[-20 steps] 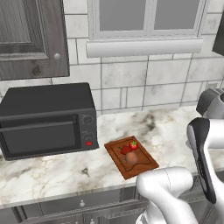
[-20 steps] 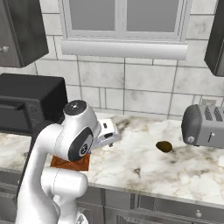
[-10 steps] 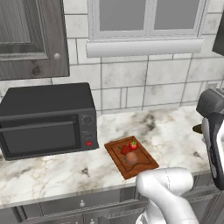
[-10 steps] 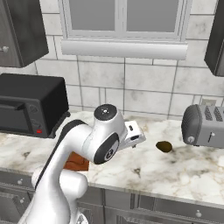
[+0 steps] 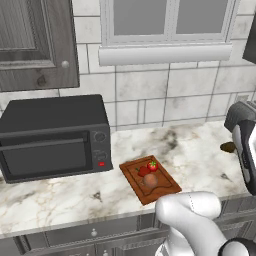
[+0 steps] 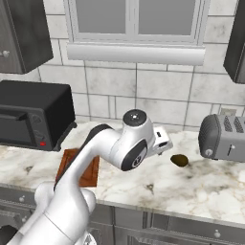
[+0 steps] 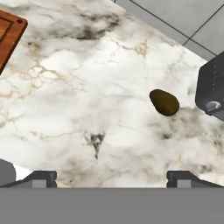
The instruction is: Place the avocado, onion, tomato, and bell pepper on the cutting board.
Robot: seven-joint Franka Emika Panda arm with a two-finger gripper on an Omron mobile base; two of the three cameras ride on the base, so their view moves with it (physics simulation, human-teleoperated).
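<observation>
End effector was observed with its jaws spread wide and nothing held between them, suspended above the marble bench. Its two dark fingertips were seen well apart at the bottom of the hand view. The avocado was found lying on the bench, beyond the fingertips and toward the right-hand one, untouched. It was recorded just beside the toaster in the right base view, where the avocado rested between the arm's wrist and that appliance. The cutting board was located on the bench to the right of the microwave, well apart from the avocado. On the board were noted the tomato, the bell pepper and the onion, grouped closely together. A corner of the cutting board was also visible at the upper left of the hand view.
</observation>
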